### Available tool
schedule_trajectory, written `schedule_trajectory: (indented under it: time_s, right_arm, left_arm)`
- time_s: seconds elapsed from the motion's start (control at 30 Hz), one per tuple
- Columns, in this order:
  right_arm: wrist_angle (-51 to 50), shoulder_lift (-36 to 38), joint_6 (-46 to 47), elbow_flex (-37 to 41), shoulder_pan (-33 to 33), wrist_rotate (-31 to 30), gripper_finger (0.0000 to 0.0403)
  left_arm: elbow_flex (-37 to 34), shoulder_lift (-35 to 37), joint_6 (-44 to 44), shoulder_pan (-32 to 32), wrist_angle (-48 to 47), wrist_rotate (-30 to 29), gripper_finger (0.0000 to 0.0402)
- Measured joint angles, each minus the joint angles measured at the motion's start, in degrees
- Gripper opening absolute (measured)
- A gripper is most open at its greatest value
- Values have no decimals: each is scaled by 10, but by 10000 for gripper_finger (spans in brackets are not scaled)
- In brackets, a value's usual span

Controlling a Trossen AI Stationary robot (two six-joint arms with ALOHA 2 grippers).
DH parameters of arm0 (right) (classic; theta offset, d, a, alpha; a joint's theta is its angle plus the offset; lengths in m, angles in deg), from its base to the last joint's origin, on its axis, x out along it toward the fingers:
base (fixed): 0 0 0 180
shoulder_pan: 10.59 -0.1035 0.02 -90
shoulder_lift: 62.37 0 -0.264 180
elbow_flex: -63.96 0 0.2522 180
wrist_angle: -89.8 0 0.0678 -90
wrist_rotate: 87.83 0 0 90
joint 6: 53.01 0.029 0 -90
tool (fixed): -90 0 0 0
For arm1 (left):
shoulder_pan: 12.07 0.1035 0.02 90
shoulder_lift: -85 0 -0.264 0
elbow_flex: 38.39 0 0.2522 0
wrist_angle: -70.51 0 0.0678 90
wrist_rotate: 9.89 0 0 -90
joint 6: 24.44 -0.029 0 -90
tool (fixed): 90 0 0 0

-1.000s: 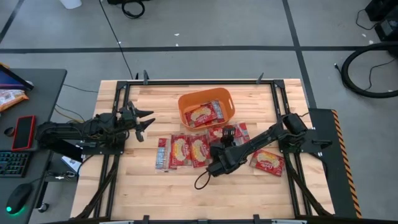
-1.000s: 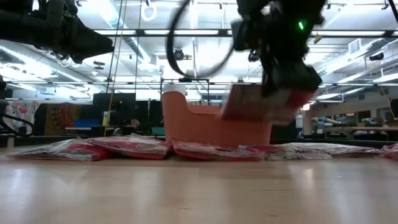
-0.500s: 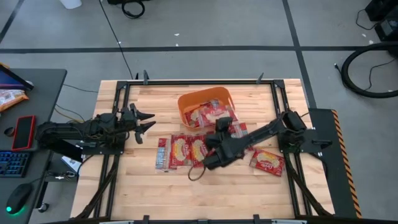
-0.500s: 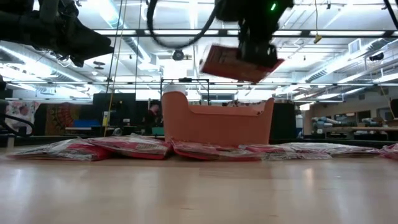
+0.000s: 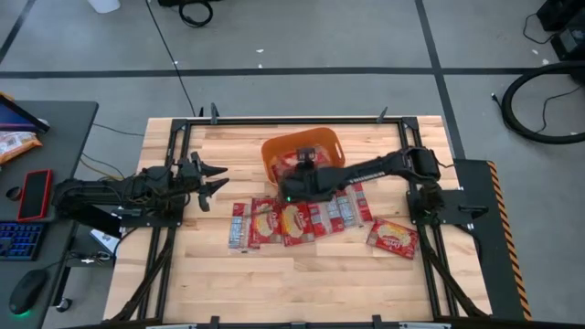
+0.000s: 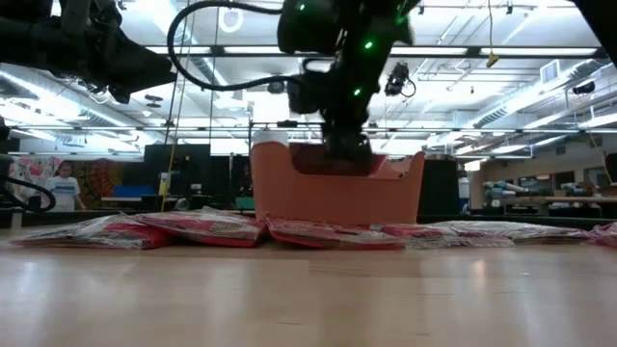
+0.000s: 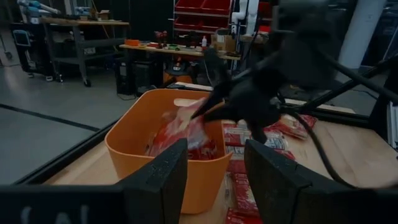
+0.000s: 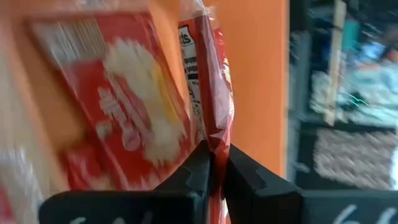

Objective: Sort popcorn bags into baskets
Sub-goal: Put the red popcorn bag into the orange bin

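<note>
One popcorn bag [image 8: 214,106], carried above the table a second ago, now hangs inside the orange basket [image 5: 274,151], pinched in the right gripper [image 8: 214,165]; release comes next. Left gripper [image 5: 212,176] waits left, fingers apart. Several bags [image 5: 291,222] remain near.

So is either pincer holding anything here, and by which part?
The right pincer pinches a popcorn bag by its thin edge, down in the orange basket. The left pincer is open, holding nothing.
</note>
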Motion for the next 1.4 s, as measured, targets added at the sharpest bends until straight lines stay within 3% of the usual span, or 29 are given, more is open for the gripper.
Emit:
schedule_trajectory:
  time_s: [0.1, 0.3, 0.6, 0.8, 0.93, 1.07, 1.2, 1.4]
  right_arm:
    - [33, 0, -51, 4, 23, 37, 54]
    - [-17, 0, -40, -7, 27, 31, 108]
    - [-205, 24, 179, -42, -44, 31, 132]
    - [-212, 75, 267, 40, -80, -1, 131]
    - [-149, 139, 267, 114, -108, -46, 130]
    - [-29, 212, 228, 191, -135, -42, 130]
    - [120, 275, 171, 275, -153, 12, 130]
    - [373, 320, 99, 402, -158, 108, 130]
  left_arm:
    - [0, 0, 0, 0, -4, 0, 164]
    - [0, 0, 4, 0, -20, 0, 164]
    - [0, 0, 42, 0, -34, 4, 164]
    - [-19, -28, 84, -12, 6, 33, 164]
    - [-21, -75, 139, -29, 21, 39, 164]
    - [-6, -135, 175, -60, 21, 49, 164]
    - [26, -212, 177, -100, 21, 49, 164]
    - [93, -332, 108, -131, -36, 27, 164]
